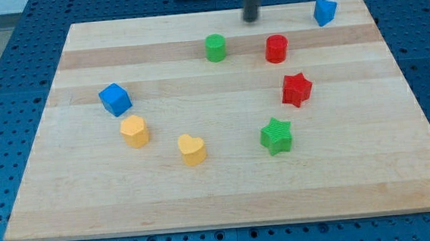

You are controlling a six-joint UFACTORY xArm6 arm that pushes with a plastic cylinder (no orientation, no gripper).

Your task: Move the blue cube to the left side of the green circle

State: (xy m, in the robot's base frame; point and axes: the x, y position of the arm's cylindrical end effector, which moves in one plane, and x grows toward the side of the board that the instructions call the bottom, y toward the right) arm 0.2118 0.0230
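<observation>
While my tip [250, 18] rests near the top edge of the counter [228, 195], there are no jaws on this rod to report. The blue cube [115, 99] sits toward the view's left, well apart from my tip and just above a yellow block [134, 131]. The green circle [215, 47] stands near the top, to the cube's upper right, beside a red cylinder [276, 48].

Wooden board [228, 195] on blue (perforated) table [12, 43].
</observation>
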